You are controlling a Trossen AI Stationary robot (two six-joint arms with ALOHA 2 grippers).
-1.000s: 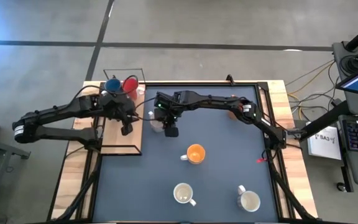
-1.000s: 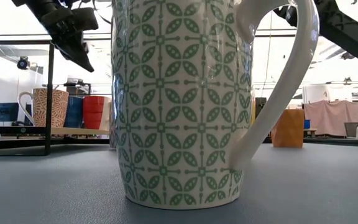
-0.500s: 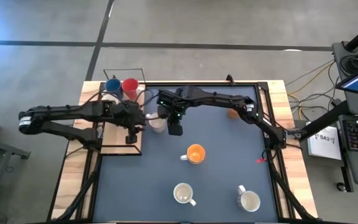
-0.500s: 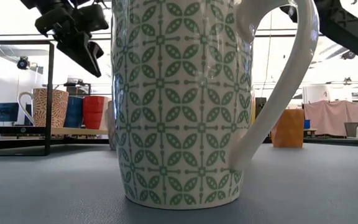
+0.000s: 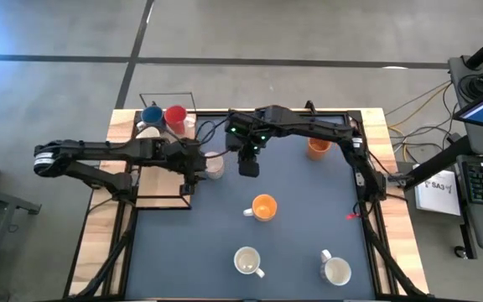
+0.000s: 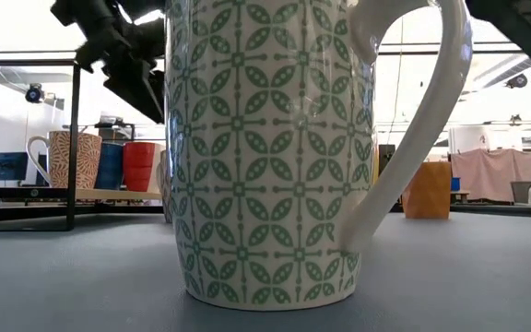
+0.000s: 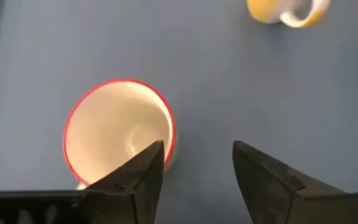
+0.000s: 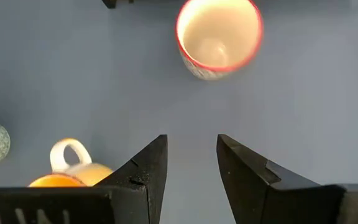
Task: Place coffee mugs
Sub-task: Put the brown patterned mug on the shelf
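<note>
High view: your left gripper (image 5: pixel 198 168) sits just left of the red-rimmed mug (image 5: pixel 213 166), centre-left of the worktop (image 5: pixel 300 243). Right gripper (image 5: pixel 248 166) hovers nearby. I count at least eight mugs here.

Left wrist view: fingers (image 7: pixel 143 169) spread, one overlapping the rim. Looks like the pick-up step; next, close on the wall.

Right wrist view: fingers (image 8: pixel 146 167) spread, empty.

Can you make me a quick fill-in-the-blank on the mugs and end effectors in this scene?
1. The mug below the left end effector has a ____ rim.
2. The right end effector holds ____.
3. The blue mug stands beside a ____ mug on the wooden board.
4. The mug nearest the low camera has a ____ leaf pattern.

Missing: red; nothing; red; green
</note>
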